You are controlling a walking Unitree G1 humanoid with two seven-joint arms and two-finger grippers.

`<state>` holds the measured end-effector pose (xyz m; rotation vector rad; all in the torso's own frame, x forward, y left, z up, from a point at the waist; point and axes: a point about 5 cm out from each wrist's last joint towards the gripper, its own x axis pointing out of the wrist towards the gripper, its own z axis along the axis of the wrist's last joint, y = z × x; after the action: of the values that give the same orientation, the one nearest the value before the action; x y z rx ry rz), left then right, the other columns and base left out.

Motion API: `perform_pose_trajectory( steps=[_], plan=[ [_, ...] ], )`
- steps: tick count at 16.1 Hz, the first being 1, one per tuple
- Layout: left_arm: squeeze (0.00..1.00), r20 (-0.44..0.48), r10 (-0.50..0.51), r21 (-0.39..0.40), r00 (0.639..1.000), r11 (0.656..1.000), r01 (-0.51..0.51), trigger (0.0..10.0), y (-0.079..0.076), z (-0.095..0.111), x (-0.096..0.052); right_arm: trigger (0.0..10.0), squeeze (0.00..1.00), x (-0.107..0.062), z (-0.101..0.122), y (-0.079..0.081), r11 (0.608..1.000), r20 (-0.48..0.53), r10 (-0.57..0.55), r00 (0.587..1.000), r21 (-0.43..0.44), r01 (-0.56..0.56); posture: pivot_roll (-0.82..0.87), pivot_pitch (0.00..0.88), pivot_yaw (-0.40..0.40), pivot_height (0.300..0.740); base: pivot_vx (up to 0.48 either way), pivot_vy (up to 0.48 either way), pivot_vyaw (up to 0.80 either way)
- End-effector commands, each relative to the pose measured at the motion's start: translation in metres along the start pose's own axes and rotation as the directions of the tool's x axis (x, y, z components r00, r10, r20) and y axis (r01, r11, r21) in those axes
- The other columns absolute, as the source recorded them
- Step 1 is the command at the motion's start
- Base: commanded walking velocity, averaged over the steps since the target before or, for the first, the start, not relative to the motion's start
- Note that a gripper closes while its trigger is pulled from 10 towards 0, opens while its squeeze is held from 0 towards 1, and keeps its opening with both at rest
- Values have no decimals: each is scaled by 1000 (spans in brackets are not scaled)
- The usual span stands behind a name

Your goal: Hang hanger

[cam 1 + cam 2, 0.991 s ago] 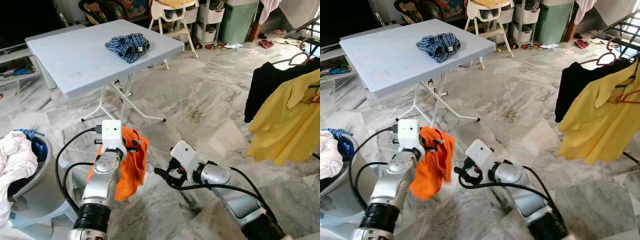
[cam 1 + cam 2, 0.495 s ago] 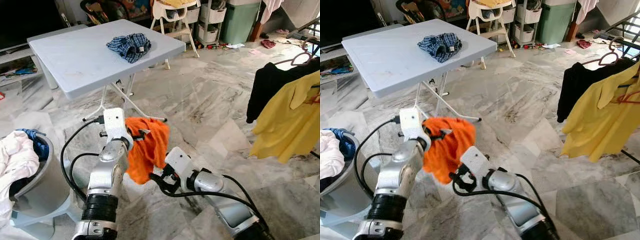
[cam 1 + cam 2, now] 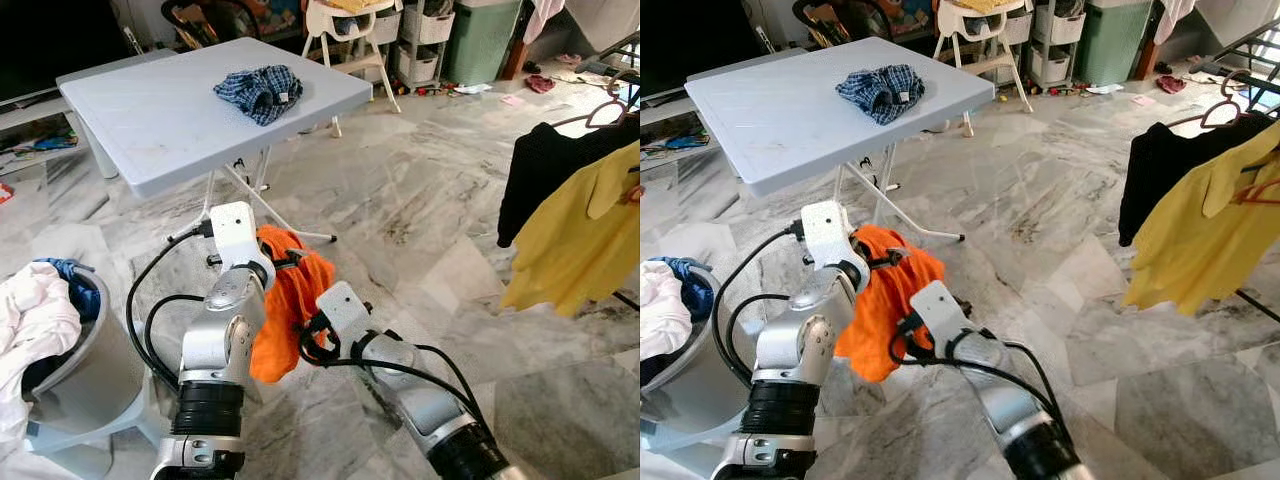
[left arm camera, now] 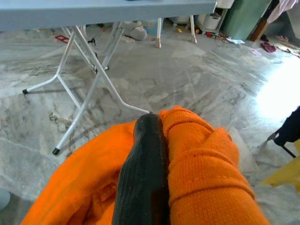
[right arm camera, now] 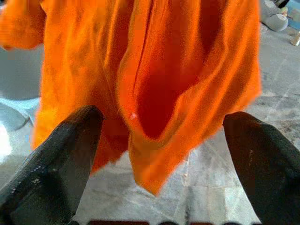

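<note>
An orange garment (image 3: 291,303) hangs low over the marble floor, between my two arms. My left gripper (image 3: 284,262) is shut on its top edge; in the left wrist view a black finger (image 4: 143,178) is wrapped in the orange knit (image 4: 206,168). My right gripper (image 3: 309,345) is open and sits right against the lower part of the cloth. In the right wrist view its fingers (image 5: 56,159) stand wide apart with the orange fabric (image 5: 154,70) hanging just ahead of them. A hanger hook (image 3: 601,114) sticks up above a black shirt (image 3: 535,170) at far right.
A grey folding table (image 3: 150,120) with a blue plaid cloth (image 3: 258,90) stands ahead on the left. A grey laundry basket (image 3: 85,370) of clothes sits at lower left. A yellow shirt (image 3: 575,235) hangs at right. Open marble floor lies between.
The orange garment has swung back down and hangs straighter from my left gripper. My right gripper has dipped slightly and moved in against the cloth.
</note>
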<state>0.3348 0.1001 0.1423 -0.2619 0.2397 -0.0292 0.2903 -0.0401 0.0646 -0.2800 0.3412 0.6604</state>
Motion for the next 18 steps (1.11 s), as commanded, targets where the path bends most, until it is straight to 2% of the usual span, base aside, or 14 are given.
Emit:
perform_pose_trajectory(
  steps=[1, 3, 4, 5, 8, 14, 18],
  plan=[
    [0, 36, -1, -3, 999, 1000, 1, 0, -3, 12, -1, 10000, 0, 3, 4, -2, 1000, 13, -15, 1000, 11, 15, -51, 0, 92, 740, 0, 0, 0],
    [0, 28, -11, -14, 1000, 1000, 12, 0, -5, 12, -2, 10000, 0, 6, 2, -5, 999, 13, -43, 999, 24, 43, -49, 0, 92, 740, 0, 0, 0],
    [0, 27, -21, -15, 999, 1000, 21, 0, -7, 12, -4, 2863, 0, 9, 2, -10, 994, 21, -87, 996, 71, 86, -46, 0, 91, 740, 0, 0, 0],
    [0, 24, -26, -20, 999, 999, 27, 0, -8, 12, -4, 0, 0, 10, 2, -13, 990, 30, -107, 994, 100, 104, -45, 0, 90, 740, 0, 0, 0],
    [0, 22, -44, -39, 999, 998, 45, 0, -10, 15, -6, 0, 0, 16, 5, -25, 979, 33, -175, 984, 114, 170, -33, 0, 87, 740, 0, 0, 0],
    [0, 6, -117, -63, 993, 991, 117, 0, -21, 14, -12, 0, 0, 25, 7, -25, 977, 49, -175, 983, 136, 167, -22, 0, 85, 740, 0, 0, 0],
    [0, -6, -152, -67, 988, 986, 151, 0, -23, 12, -13, 0, 0, 24, 6, -36, 962, 67, -233, 970, 164, 219, -24, 0, 86, 740, 0, 0, 0]
  ],
)
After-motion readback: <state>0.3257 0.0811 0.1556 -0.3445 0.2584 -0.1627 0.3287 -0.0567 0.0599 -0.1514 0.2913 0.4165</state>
